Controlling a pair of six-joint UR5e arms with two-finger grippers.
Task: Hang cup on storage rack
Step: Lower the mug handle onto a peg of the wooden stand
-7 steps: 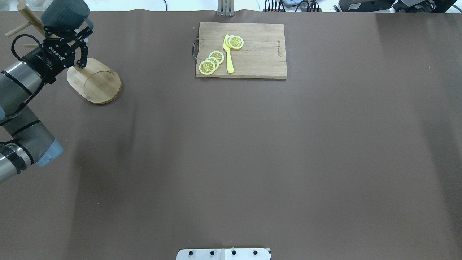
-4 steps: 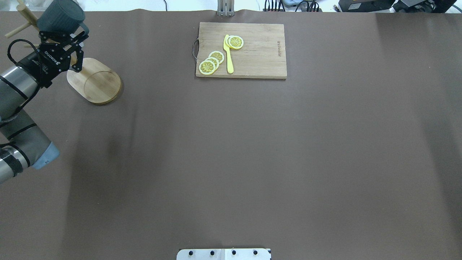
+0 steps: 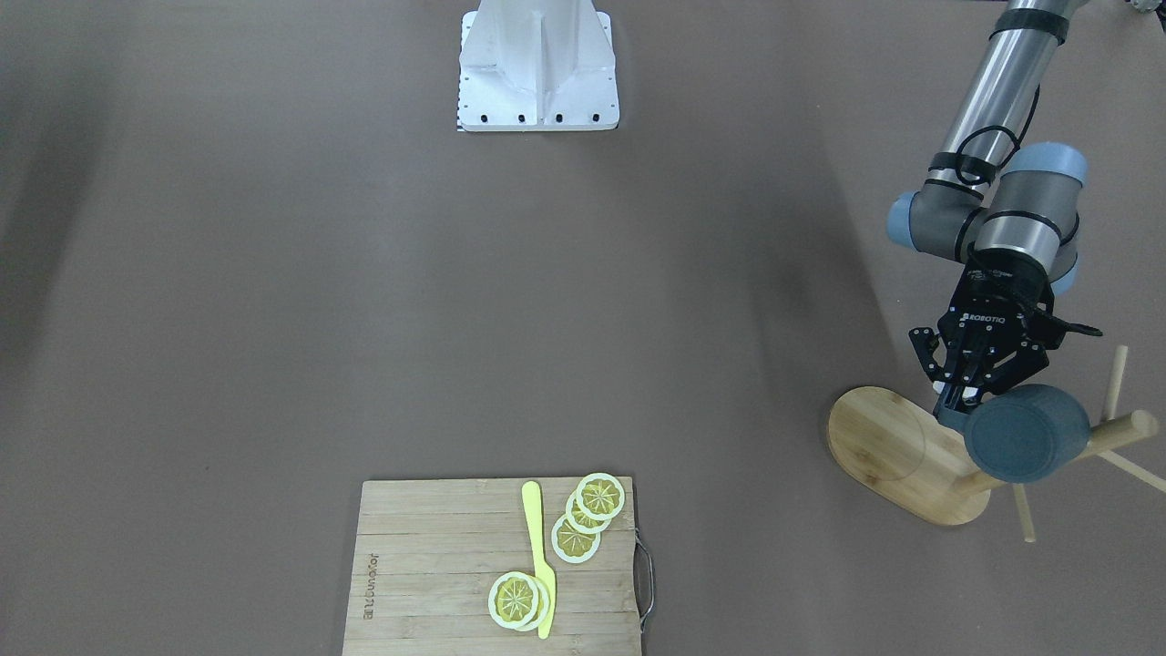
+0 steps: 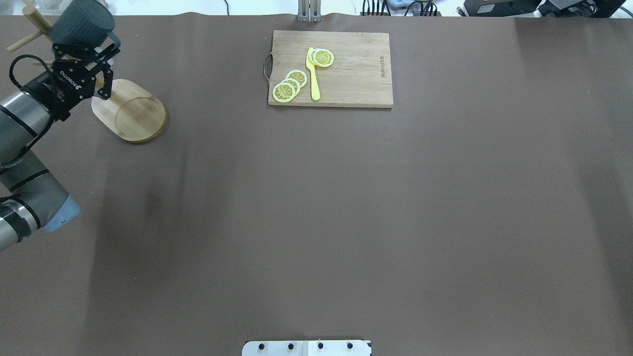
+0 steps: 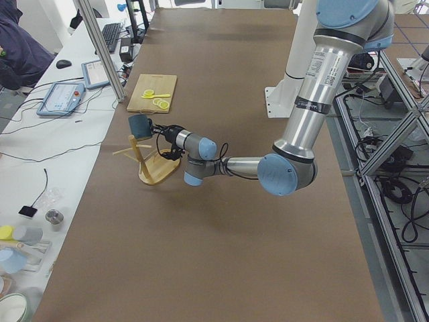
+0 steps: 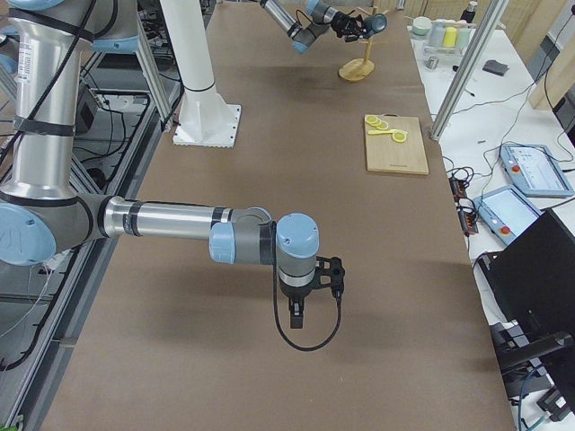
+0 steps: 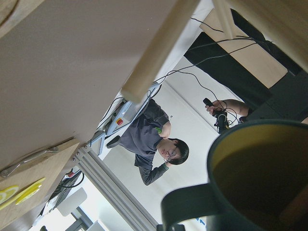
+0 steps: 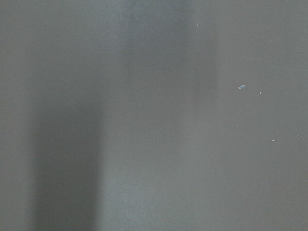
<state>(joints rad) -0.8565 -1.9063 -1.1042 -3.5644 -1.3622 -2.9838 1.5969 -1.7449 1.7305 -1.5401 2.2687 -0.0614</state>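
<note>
A robotics lab is indicated: a brown-covered table [image 6: 296, 180] is framed by aluminium posts [image 6: 467, 67], side benches are loaded with control tablets [image 6: 537, 171], a keyboard [image 5: 109, 37] and cables, and an operator [image 7: 154, 144] is seen nearby.

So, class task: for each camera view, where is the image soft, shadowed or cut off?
Left wrist view: the cup and a rack peg loom close and soft-edged. Right wrist view: only featureless grey tabletop with broad vertical shadow bands. Overhead view: the storage rack is cropped at the corner, and soft shadow bands cross the table.
</note>
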